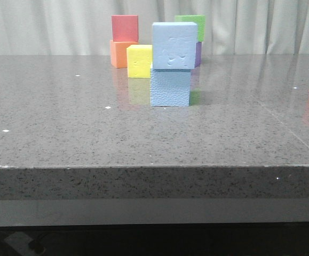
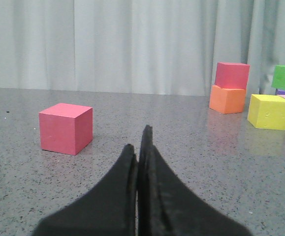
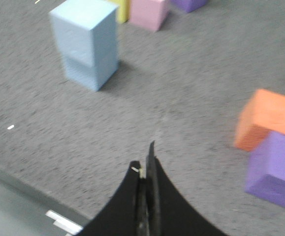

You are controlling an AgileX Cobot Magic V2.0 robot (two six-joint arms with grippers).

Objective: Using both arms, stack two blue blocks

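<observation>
Two sky-blue blocks stand stacked in the middle of the table: the upper blue block rests on the lower blue block, turned slightly off square. The right wrist view shows the same stack, upper block over lower block, well ahead of my right gripper, which is shut and empty above the table near its front edge. My left gripper is also shut with nothing in it, low over the table. Neither gripper appears in the front view.
Behind the stack are a yellow cube, a red cube on an orange one, and a green cube on a purple one. A pink-red cube sits ahead of the left gripper. An orange cube and a purple cube lie beside the right gripper.
</observation>
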